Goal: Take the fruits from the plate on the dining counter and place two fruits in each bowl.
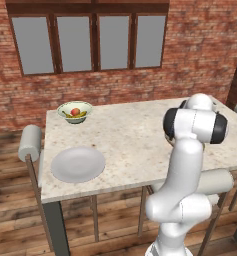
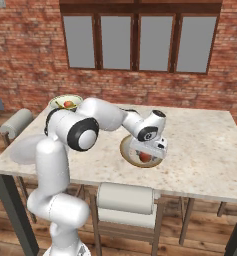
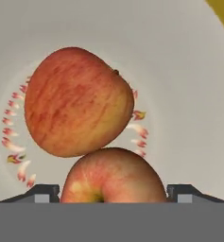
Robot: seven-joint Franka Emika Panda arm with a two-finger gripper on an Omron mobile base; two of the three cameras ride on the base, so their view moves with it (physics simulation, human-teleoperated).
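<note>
- The long dining counter (image 1: 140, 135) has a beige speckled stone top and dark grey legs, and it stands in front of a red brick wall (image 1: 200, 55) with a dark-framed window (image 1: 90, 37).
- The flat round pale grey-white plate (image 1: 78, 164) lies near the counter's front left corner in the left base view; its surface is bare.
- The pale green-white bowl with a flared rim (image 1: 75, 111) stands at the far left corner of the counter, well apart from the plate. Inside it sit a round red-orange apple (image 1: 76, 111) and a yellow banana-like piece (image 1: 79, 115).
- The shallower tan-brown bowl (image 2: 127, 150) sits near the front edge of the counter in the right base view, under the robot's hand.
- The two-finger gripper (image 2: 151, 156) hangs over this bowl, pointing down into it.
- In the hand view, two red-orange apples lie in the bowl's pale inside: a far apple (image 3: 78, 108) lies free and a near apple (image 3: 114, 176) sits between the dark fingertips (image 3: 42, 193).
- The two apples touch each other.
- The fingertips stand spread wide, one at each side of the near apple. I cannot tell whether they press on it or stand just clear.
- A ring of small red and orange marks decorates the bowl's floor around the far apple.
- A grey-padded chair (image 2: 127, 200) stands tucked at the counter's front edge, below the tan bowl.
</note>
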